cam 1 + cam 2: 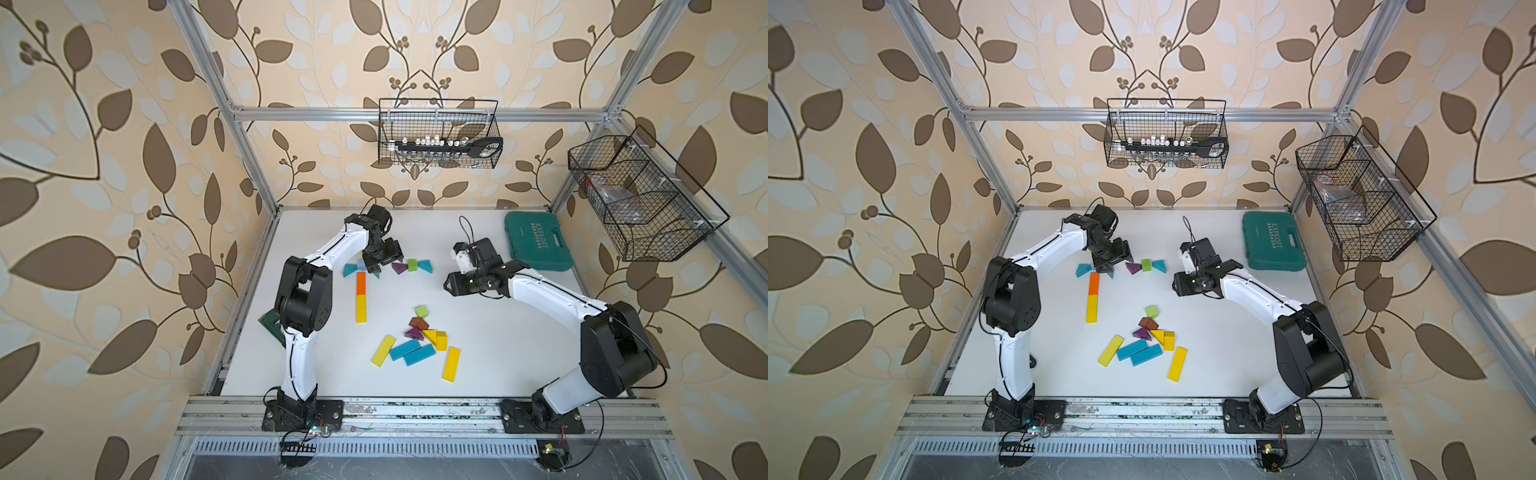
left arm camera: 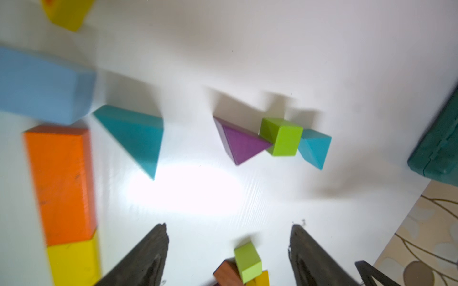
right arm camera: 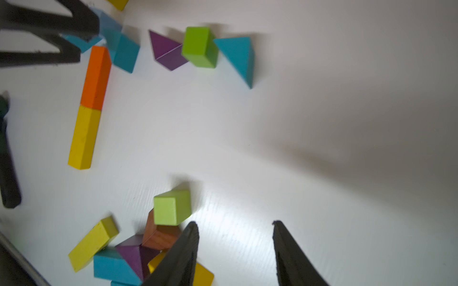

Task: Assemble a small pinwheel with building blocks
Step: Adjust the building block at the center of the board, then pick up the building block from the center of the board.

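In both top views an orange bar (image 1: pixel 360 282) and a yellow bar (image 1: pixel 361 308) lie end to end. At the orange bar's far end sit a light-blue cube (image 2: pixel 44 86) and a teal wedge (image 2: pixel 133 133), with another teal wedge (image 1: pixel 349 270) on the other side. My left gripper (image 1: pixel 375 272) hovers there, open and holding nothing (image 2: pixel 229 227). To the right lie a purple wedge (image 1: pixel 399 268), a green cube (image 1: pixel 412 264) and a teal wedge (image 1: pixel 425 266) in a row. My right gripper (image 1: pixel 451 286) stands open and empty (image 3: pixel 235 224) right of the blocks.
A loose pile lies nearer the front: a green cube (image 1: pixel 421 311), a brown wedge (image 1: pixel 418 323), a purple wedge (image 1: pixel 413 333), yellow bars (image 1: pixel 451 364) and blue bars (image 1: pixel 405 350). A teal tool case (image 1: pixel 538 241) sits at the back right. Wire baskets (image 1: pixel 438 133) hang on the walls.
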Controlling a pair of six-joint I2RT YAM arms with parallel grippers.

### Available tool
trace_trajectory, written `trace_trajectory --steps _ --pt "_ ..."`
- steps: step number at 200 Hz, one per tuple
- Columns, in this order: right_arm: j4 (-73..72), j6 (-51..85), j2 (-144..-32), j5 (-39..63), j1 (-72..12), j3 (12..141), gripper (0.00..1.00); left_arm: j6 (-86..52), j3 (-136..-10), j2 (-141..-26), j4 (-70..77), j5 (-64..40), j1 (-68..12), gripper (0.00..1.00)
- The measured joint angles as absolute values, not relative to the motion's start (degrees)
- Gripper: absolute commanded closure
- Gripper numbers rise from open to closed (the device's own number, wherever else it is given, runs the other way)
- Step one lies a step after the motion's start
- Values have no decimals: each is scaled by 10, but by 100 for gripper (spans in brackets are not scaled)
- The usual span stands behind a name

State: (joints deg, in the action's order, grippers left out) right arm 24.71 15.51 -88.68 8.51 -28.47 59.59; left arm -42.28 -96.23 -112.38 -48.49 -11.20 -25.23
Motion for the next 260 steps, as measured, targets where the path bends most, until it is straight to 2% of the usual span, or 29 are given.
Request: trace_trajectory --steps 12,38,54,80,111,162,188,260 --pt "249 158 -876 77 -334 587 50 -419 -916 -1060 -488 -93 -252 1" --pt "263 166 -872 46 -440 578 55 -420 -813 -933 -501 -60 -252 1" --pt "270 174 -877 38 -473 577 58 -421 -754 -877 -507 -46 -252 1" --pt "274 182 -906 16 -473 578 59 -423 -681 -827 -519 -28 -252 1" --pt "296 182 -955 -7 -471 590 60 -422 -653 -810 -531 -13 -251 1" --pt "344 169 -926 -24 -473 592 45 -411 -653 -806 -529 -3 -251 1" --pt "349 160 -911 -24 -485 592 46 -399 -655 -806 -530 0 -249 1" --pt "376 135 -974 -24 -492 604 47 -379 -659 -806 -541 16 -232 1"
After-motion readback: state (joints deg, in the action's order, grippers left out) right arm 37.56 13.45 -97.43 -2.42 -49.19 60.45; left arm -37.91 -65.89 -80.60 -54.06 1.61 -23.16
